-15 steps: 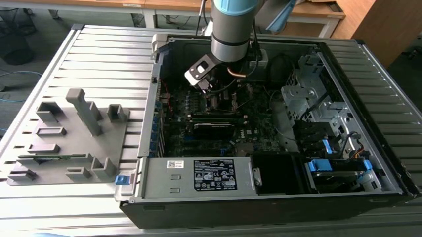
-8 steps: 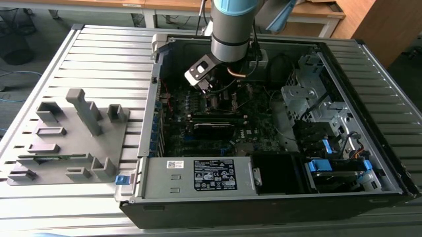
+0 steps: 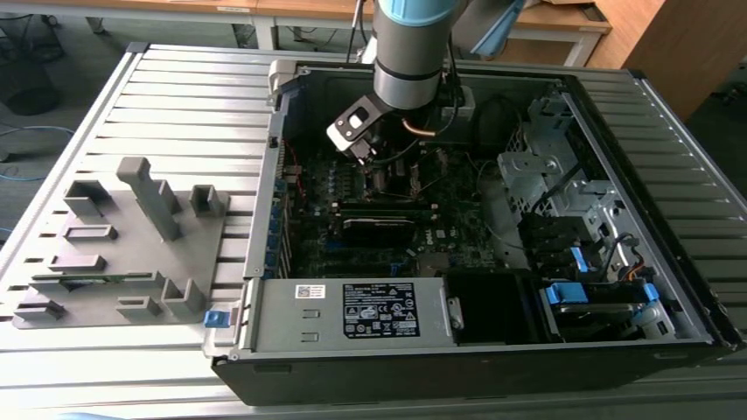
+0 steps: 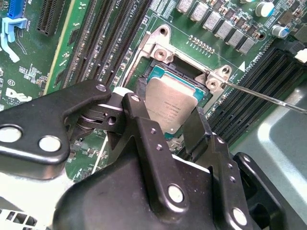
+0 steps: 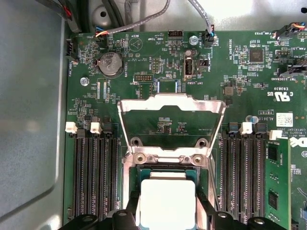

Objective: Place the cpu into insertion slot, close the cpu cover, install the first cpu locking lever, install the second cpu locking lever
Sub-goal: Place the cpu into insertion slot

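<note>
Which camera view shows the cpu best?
The second wrist view: the cpu shows its silver-grey top and teal edge, lying in the insertion slot by the tool. The first wrist view shows it as a plain white square; in the exterior view the arm stands in front of it.

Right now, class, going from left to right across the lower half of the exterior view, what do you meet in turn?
Grey parts fixture with upright blocks → labelled grey power-supply box → black compartment beside it → blue drive-bay latches.
</note>
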You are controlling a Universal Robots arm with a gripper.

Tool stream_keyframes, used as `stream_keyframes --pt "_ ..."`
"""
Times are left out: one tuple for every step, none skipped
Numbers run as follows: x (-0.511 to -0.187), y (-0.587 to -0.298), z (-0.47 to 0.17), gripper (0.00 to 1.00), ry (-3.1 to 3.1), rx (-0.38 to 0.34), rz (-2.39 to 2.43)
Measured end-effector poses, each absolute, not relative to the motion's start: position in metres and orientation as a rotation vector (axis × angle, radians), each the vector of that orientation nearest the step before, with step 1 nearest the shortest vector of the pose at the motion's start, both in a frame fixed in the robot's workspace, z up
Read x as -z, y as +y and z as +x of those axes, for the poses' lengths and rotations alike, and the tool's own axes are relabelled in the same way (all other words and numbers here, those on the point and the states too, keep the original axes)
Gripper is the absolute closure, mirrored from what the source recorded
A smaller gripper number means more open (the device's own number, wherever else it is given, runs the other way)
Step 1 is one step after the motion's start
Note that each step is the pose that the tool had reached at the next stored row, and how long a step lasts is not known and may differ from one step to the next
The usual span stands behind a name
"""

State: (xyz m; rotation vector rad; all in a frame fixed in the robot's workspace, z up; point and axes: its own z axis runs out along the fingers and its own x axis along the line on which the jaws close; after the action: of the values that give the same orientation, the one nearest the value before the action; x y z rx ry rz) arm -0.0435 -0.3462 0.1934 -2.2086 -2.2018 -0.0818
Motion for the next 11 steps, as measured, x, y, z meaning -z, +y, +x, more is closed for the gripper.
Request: stream_keyframes --pt "-0.1934 -0.3462 -0.0434 0.46 -2.202 0.082 -2.209" --pt "-0.1935 -0.3462 -0.0434 0.46 -2.202 0.082 -2.209" --pt "-0.1936 -0.3462 -0.0434 0.46 -2.202 0.082 -2.209" --pt "-0.1936 -0.3462 -0.0434 0.46 -2.202 0.082 -2.209" --pt "-0.1936 -0.3462 -0.0434 0.46 -2.202 0.082 -2.209" --pt "-0.1936 -0.3462 -0.0434 0.46 -2.202 0.082 -2.209" --pt "-0.1937 -0.3461 -0.0434 0.46 -2.202 0.081 -2.209" --pt "-0.1937 -0.346 -0.0435 0.46 -2.202 0.081 -2.209" --pt "-0.1937 -0.3456 -0.0435 0.46 -2.202 0.081 -2.209" --pt "-0.1937 -0.3454 -0.0435 0.46 -2.202 0.081 -2.209" --pt "-0.1937 -0.3454 -0.0435 0.46 -2.202 0.082 -2.209"
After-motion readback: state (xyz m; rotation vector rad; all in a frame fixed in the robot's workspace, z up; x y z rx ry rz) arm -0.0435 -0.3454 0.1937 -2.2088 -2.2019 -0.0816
